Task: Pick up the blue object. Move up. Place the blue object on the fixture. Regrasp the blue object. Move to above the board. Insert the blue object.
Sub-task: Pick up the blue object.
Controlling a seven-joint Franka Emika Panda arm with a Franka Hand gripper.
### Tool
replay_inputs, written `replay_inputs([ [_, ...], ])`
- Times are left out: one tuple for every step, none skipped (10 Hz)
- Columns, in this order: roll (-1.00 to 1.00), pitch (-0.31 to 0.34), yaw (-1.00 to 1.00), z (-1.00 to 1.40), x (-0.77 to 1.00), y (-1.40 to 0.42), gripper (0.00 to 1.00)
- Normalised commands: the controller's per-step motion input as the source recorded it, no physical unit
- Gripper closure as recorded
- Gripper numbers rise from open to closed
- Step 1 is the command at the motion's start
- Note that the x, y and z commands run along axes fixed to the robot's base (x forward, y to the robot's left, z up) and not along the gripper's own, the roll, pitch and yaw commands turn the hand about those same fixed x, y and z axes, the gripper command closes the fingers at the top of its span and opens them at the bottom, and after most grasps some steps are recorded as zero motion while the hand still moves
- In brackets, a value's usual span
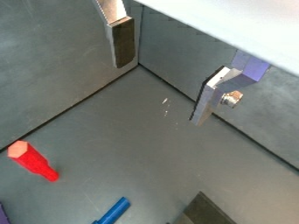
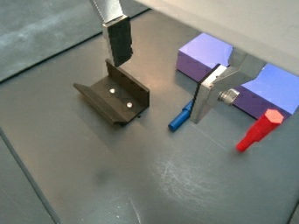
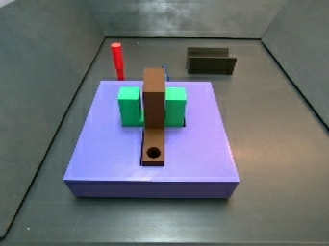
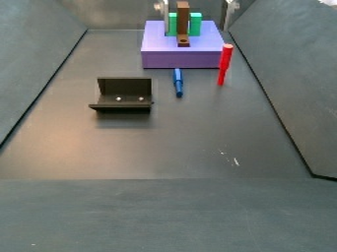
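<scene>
Gripper [image 1: 163, 79] of two flat silver plates with dark pads, spread wide apart and holding nothing, seen in a wrist view above bare grey floor. Slim blue cylindrical peg [image 1: 112, 212] lying flat, well apart from the fingers [image 1: 121, 42], near the upright red peg [image 1: 34, 161].

Gripper [image 2: 163, 72] again, in a wrist view, jaws parted and empty. Blue peg [image 2: 183, 115] flat on the floor, just beside one silver finger [image 2: 211, 94] as pictured, not between the two. Dark bracket fixture [image 2: 114, 97] under the other finger. Large periwinkle-purple slab board [image 2: 205, 56] behind; red peg [image 2: 258, 131] off to the side.

Board [image 3: 154, 168] in a side view, bearing a green block [image 3: 130, 108] and a brown bar with a round hole [image 3: 154, 120]; red peg [image 3: 117, 60] upright beside it; fixture [image 3: 211, 61] further back.

Blue peg [image 4: 178, 85] in a side view, flat between fixture [image 4: 122, 95] and red peg [image 4: 224, 63], just in front of the board [image 4: 158, 54].
</scene>
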Motion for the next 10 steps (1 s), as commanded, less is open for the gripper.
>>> replay_inputs([
  [0.00,0.000,0.00,0.00,0.01,-0.03,0.00],
  [0.00,-0.006,0.04,-0.11,0.00,-0.41,0.00],
  [0.00,-0.021,0.12,-0.22,0.00,-0.80,0.00],
  [0.02,-0.009,0.04,-0.39,0.09,-1.00,0.00],
  [-0.04,-0.019,0.00,-0.49,0.16,-0.87,0.00],
  [-0.14,0.000,0.00,-0.49,0.23,-0.73,0.00],
  [-0.18,-0.020,-0.03,-0.45,0.18,-0.66,0.00],
  [-0.14,-0.036,-0.02,-0.55,0.23,-0.67,0.00],
  [0.00,-0.070,0.00,-0.65,0.25,-0.69,0.00],
  [0.16,-0.061,0.00,-0.75,0.35,-0.56,0.00],
])
